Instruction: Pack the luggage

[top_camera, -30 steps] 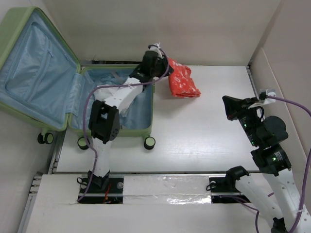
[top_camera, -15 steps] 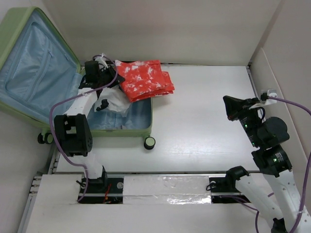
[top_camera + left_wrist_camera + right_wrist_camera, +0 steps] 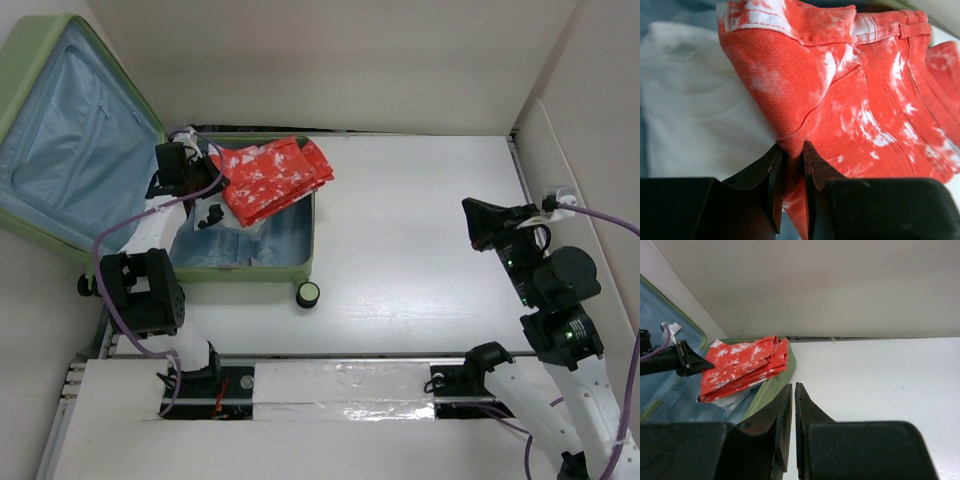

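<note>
Far left corner of the white table (image 3: pixel 420 250): the luggage (image 3: pixel 240 272), lying open, light green outside and pale blue inside. Lid (image 3: pixel 70 140) tipped up and back to the left. Lower half flat on the table, with one black-and-green wheel (image 3: pixel 308 294) at its near right corner.

Over the lower half of the luggage: the left claw (image 3: pixel 218 185), squeezed tight on a corner of the folded red pants (image 3: pixel 270 175). Seen close from the left wrist: both black fingers (image 3: pixel 760 175) pinching a fold of the red cloth between them. White splashes all over the pants. Held up above the rim, partly over the blue inside and partly sticking out past the right side of the luggage. Below them, inside the luggage, a white piece of clothing (image 3: pixel 228 215). Touching the pants or not, cannot tell.

Far off on the right side of the table, well apart from the luggage: the right claw (image 3: pixel 478 222), up above the table top. Its fingers (image 3: pixel 777 415) almost together, only a thin slit between them, nothing in there.
</note>
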